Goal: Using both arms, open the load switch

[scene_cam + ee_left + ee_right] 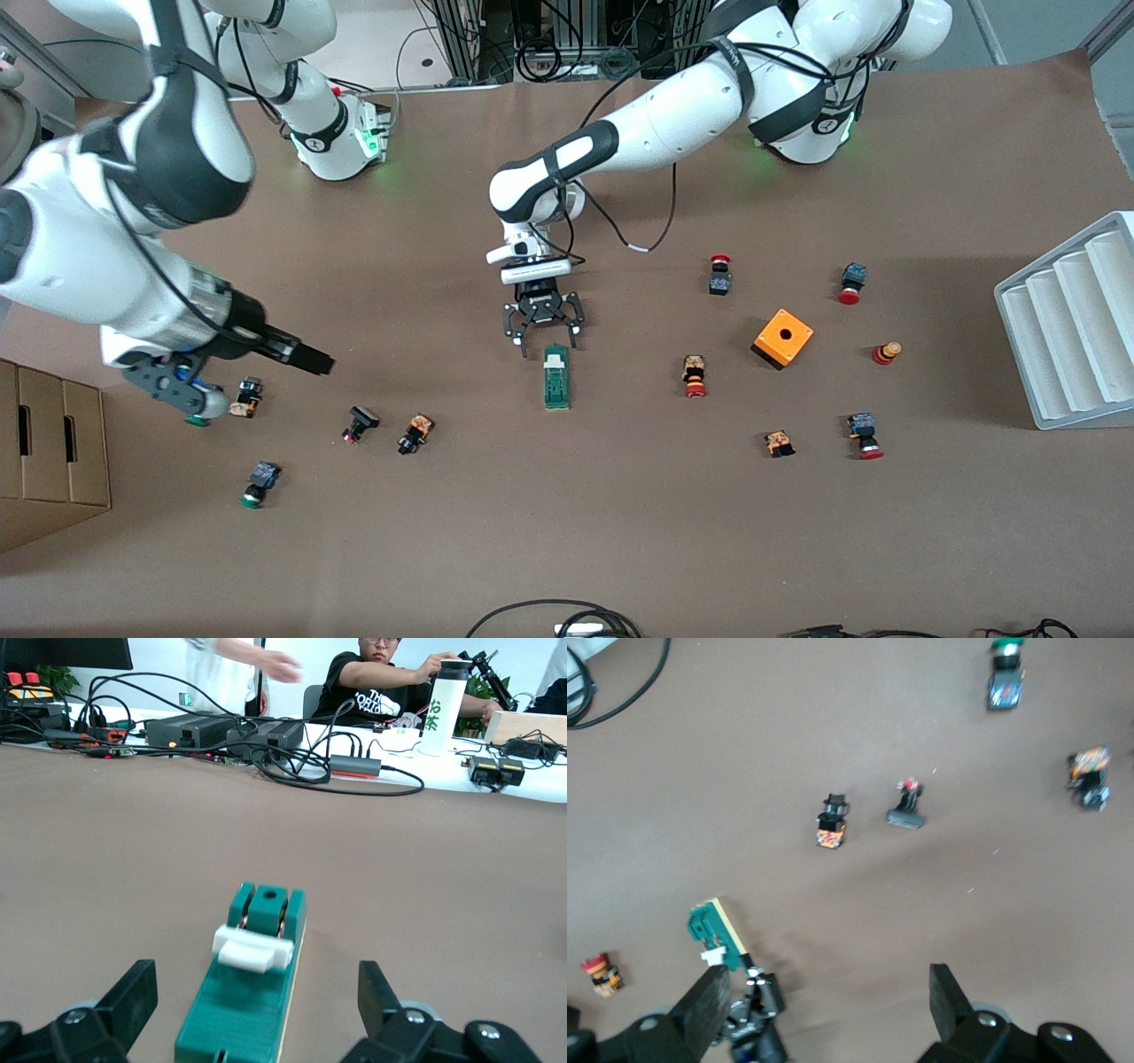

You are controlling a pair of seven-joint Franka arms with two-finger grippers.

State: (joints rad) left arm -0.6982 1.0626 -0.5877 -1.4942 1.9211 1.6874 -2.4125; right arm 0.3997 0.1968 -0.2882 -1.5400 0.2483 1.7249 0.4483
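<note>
Slim dark-green load switch [556, 379] lies on desk [620, 532]; left gripper [542, 330] just beside its white end (jaws open). Right gripper [824, 1005] high over desk, jaws open.

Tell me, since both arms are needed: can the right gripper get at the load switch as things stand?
Probably yes. The load switch lies flat on bare table, and only the open left gripper stands at its white end. The open right gripper hangs over the buttons toward the right arm's end; no button blocks the switch's free end.
</note>
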